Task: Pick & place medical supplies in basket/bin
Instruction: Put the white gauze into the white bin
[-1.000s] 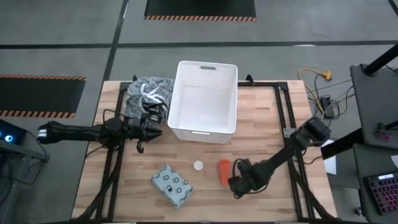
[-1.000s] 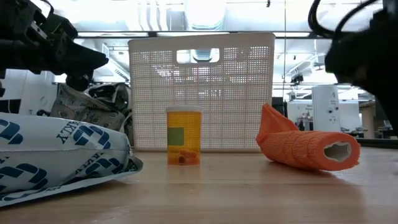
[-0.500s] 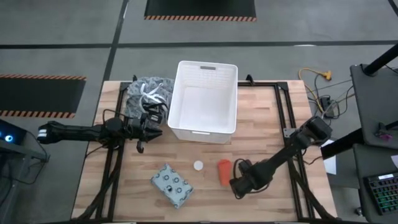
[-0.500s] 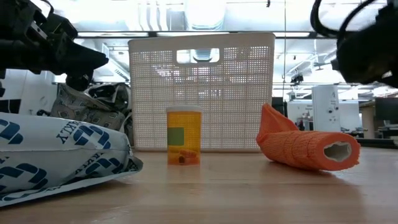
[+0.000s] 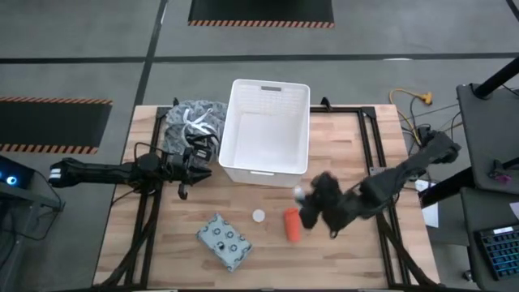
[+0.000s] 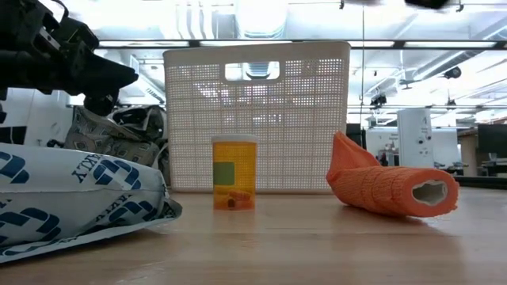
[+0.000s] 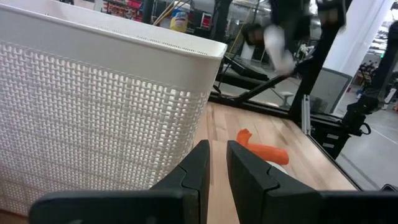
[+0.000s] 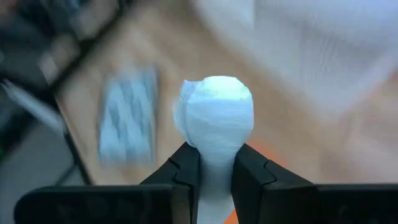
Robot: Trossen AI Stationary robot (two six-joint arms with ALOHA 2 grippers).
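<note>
My right gripper [image 8: 210, 163] clamps a white gauze roll [image 8: 216, 118] just right of the white ribbed plastic bin [image 5: 266, 166]. My left gripper [image 7: 214, 163], fingers nearly together on nothing, waits at the bin's left.

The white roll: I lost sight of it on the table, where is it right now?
The white roll is off the table, clamped in the right pincer; in the high view it hangs beside the white bin's near right corner, above the orange roll.

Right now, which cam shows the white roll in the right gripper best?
Right wrist view: the white roll stands in the middle of the frame, pinched between the right gripper's fingers. The high view shows only a pale speck at the blurred gripper near the bin. The left wrist view catches a white smear far off. The low view misses it.
</note>
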